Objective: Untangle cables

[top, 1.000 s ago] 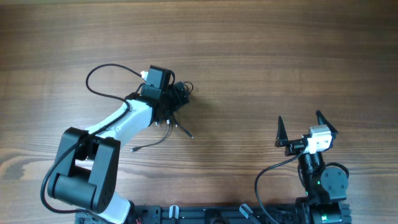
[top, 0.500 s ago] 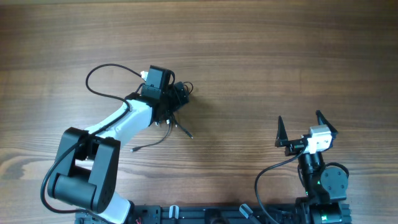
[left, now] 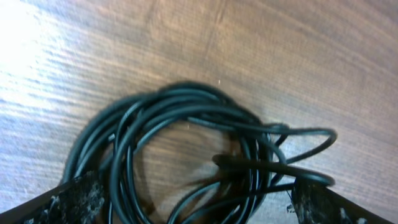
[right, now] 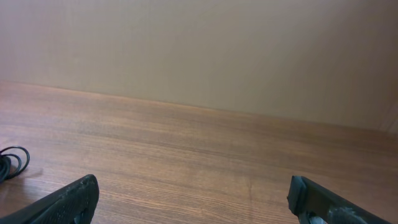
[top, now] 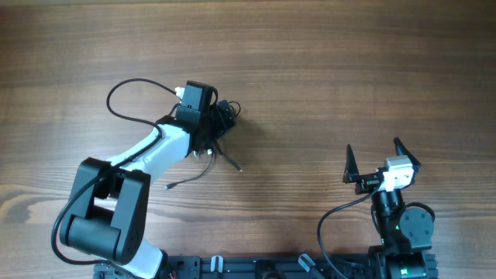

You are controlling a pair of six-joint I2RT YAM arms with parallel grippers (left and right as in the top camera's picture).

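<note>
The cables (top: 225, 115) lie as a tangled black bundle left of the table's middle. Two thin loose ends trail toward the front, one with a pale tip (top: 235, 167) and one curving left (top: 184, 182). My left gripper (top: 212, 129) is lowered over the bundle. In the left wrist view the coiled cables (left: 186, 121) fill the space between its fingertips (left: 78, 199), and the left gripper (left: 196, 208) is open, straddling the coil without pinching it. My right gripper (top: 377, 159) stands open near the front right, with nothing between its fingers (right: 68, 199). A bit of the cables (right: 12, 163) shows at the right wrist view's left edge.
A thicker black cable (top: 124, 87) fixed to the left arm loops out to the left of its wrist. The wooden table (top: 325, 70) stretches bare to the back and right. A pale wall (right: 199, 50) stands beyond the table's far edge.
</note>
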